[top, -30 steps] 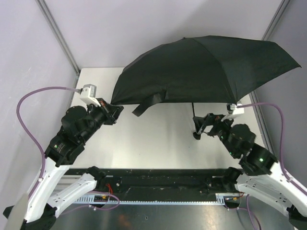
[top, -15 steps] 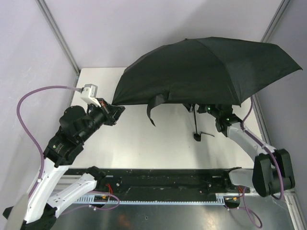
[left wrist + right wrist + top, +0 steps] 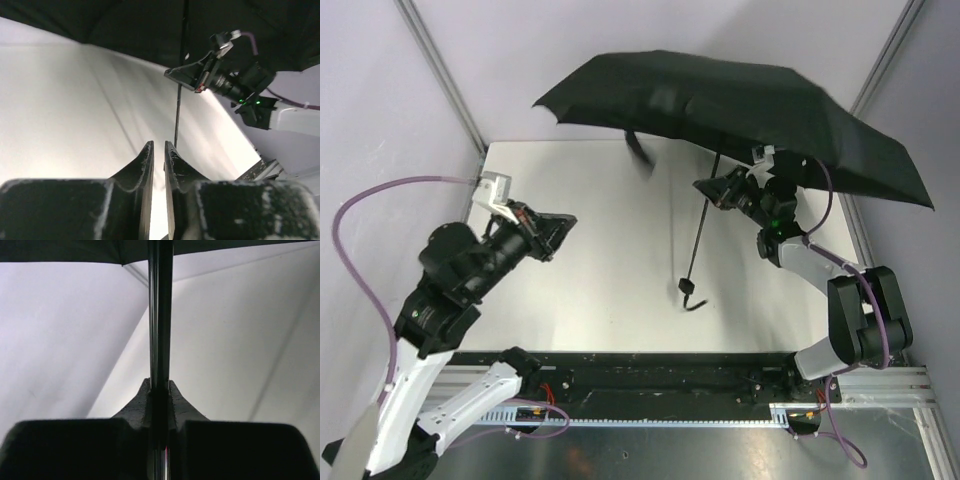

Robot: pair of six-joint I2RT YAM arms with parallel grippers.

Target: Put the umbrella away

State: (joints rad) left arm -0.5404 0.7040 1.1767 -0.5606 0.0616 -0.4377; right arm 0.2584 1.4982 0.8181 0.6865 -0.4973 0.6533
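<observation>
The open black umbrella (image 3: 740, 110) hangs tilted above the back of the table, its canopy rim apart from both grippers. Its thin shaft (image 3: 700, 225) slopes down to the handle (image 3: 688, 290), with a closure tab (image 3: 640, 152) dangling under the rim. My right gripper (image 3: 712, 188) is shut on the shaft just under the canopy; in the right wrist view the shaft (image 3: 160, 315) runs straight up from between the pinched jaws (image 3: 160, 382). My left gripper (image 3: 560, 228) stays left of the shaft, holding nothing. In the left wrist view its jaws (image 3: 159, 145) show a narrow bare gap, with the shaft (image 3: 177, 115) beyond.
The white table (image 3: 590, 290) lies under the umbrella, with grey walls close on the left, back and right. A metal post (image 3: 440, 70) stands at the back left corner. A dark rail (image 3: 660, 375) runs along the near edge between the arm bases.
My right gripper has reached in, shut on the shaft and moved the umbrella back. My left gripper has let go of the canopy rim and parted slightly.
</observation>
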